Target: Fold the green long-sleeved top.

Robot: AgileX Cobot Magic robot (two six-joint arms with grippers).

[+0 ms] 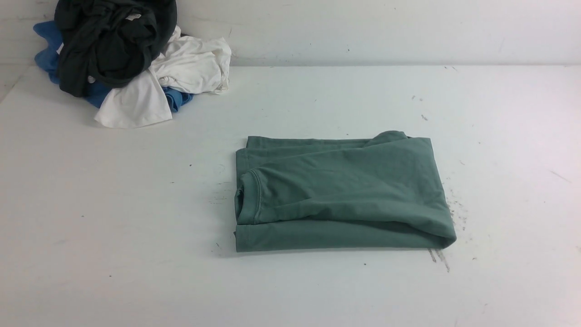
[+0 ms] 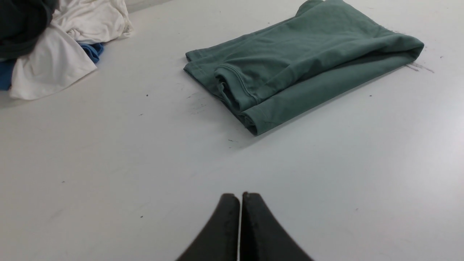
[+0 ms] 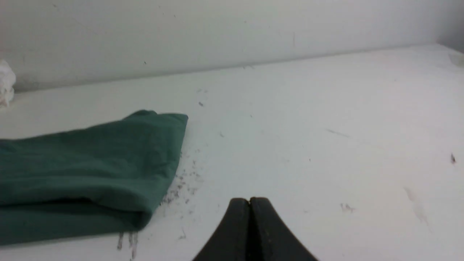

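Two grippers sit clear of the cloth, each with its jaws pressed together on nothing: the left gripper point(image 2: 240, 195) and the right gripper point(image 3: 249, 200). On the white table point(image 1: 91, 227), the green long-sleeved top point(image 1: 340, 193) lies folded (collar at nine o'clock) near centre. Toward eleven o'clock sits a pile of clothes point(image 1: 127, 63).
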